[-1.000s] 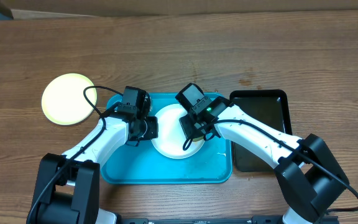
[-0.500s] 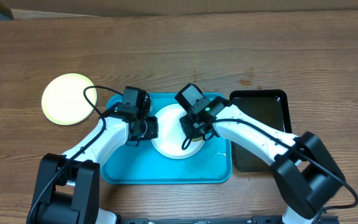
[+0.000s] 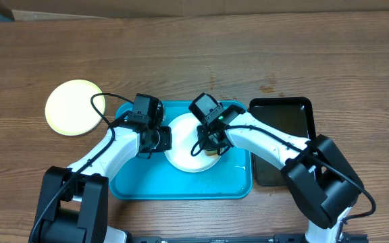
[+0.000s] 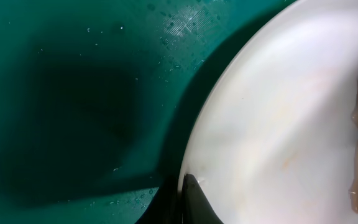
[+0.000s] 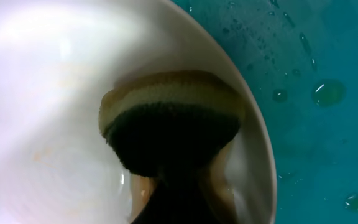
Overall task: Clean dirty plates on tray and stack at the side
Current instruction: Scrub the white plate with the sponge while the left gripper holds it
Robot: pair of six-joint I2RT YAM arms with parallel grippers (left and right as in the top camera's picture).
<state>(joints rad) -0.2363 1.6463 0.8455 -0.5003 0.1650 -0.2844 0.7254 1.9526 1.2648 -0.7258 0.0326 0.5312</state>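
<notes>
- Since a second ago the right hand (image 3: 208,147) has come down a little over the white plate (image 3: 179,154) and drawn its fingers together; the left arm and both plates lie as they did.
- That white plate lies flat in the middle of the tray (image 3: 134,185), somewhat nearer the tray's far edge than its near one.
- On the plate's right half rests a sponge (image 5: 169,115), yellowish with a dark layer, pressed against the white surface close to the rim.
- The right hand is clamped on the sponge from above.
- The left hand (image 3: 159,138) is closed on the white plate's left rim; the left wrist view shows two dark fingertips pinching that rim.
- Water drops (image 5: 327,92) dot the tray floor just beyond the plate's rim.
- The tray sits at the middle of the table (image 3: 194,54), close to its near edge.
- A lime-green plate (image 3: 75,107) lies on the bare table off the tray's far-left corner, apart from it.
- A black tray (image 3: 286,145) lies just beside the tray's right edge.
</notes>
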